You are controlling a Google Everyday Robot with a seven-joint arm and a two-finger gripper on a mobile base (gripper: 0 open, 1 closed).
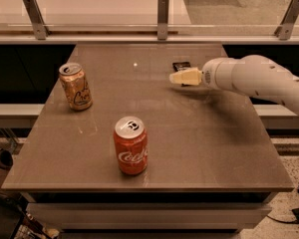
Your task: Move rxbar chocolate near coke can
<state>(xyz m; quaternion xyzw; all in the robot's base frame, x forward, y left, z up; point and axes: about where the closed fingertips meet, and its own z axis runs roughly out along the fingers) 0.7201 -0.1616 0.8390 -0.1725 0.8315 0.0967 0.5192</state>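
The rxbar chocolate [181,65] is a small flat black bar lying on the far right part of the table. Part of it is hidden behind my gripper. My gripper [181,77], cream-coloured at the tip, hovers just in front of and over the bar, with the white arm reaching in from the right. The coke can [131,146] stands upright, red-orange with white script, near the table's front edge, well to the front left of the bar and the gripper.
A tan-gold can [75,86] with dark script stands upright at the left side of the grey-brown table [214,148]. A rail with metal posts [163,10] runs behind the table's far edge. The table top drops off on all sides.
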